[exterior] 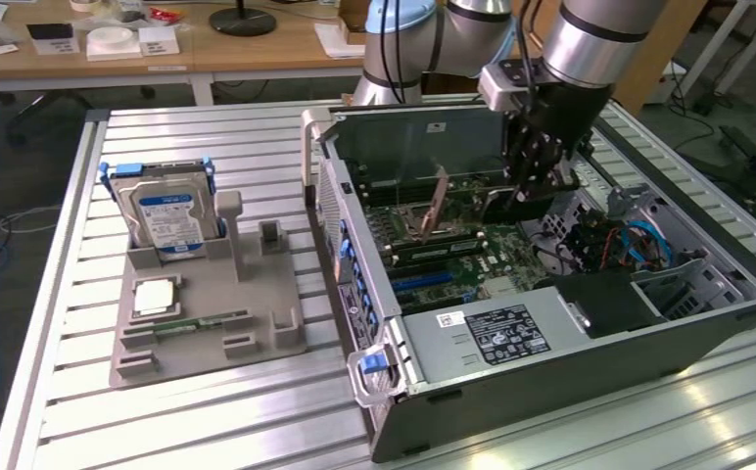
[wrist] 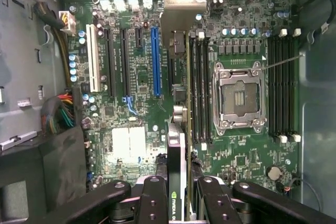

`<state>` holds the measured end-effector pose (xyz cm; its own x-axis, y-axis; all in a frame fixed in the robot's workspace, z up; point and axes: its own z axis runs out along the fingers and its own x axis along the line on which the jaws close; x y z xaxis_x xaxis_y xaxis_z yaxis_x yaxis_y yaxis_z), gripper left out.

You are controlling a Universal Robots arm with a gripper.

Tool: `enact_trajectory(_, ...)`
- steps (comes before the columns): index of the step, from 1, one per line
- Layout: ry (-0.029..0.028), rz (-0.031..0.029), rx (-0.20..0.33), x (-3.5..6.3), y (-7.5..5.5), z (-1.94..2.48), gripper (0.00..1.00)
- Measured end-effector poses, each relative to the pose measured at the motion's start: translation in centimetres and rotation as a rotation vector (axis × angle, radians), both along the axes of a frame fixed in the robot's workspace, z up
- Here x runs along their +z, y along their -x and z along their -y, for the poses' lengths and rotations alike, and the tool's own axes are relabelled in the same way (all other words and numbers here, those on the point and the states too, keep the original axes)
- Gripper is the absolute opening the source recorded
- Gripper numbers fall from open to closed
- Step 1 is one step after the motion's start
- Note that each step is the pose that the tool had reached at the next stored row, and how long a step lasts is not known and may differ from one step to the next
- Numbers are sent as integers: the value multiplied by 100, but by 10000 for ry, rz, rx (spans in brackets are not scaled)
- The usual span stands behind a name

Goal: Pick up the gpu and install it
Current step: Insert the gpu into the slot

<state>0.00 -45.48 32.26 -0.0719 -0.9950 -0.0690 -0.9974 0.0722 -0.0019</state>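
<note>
The gpu is seen edge-on as a thin card, with its silvery end bracket toward the case's rear slots. My gripper is shut on it, one black finger pressing each face. The card hangs over the green motherboard, between the blue slot and the memory slots. Whether it touches a slot cannot be told. In the exterior view my gripper reaches down into the open computer case, and the gpu shows as a thin brownish strip beside it.
A grey holder stands on the slatted table at the exterior view's left. It carries a hard drive, a processor chip and a green memory stick. Inside the case are the processor socket, cable bundles and black bays.
</note>
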Motion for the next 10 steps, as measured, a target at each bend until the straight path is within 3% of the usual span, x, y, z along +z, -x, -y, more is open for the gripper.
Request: enact_trajectory(10,-7,7,4,-22,8,0,27)
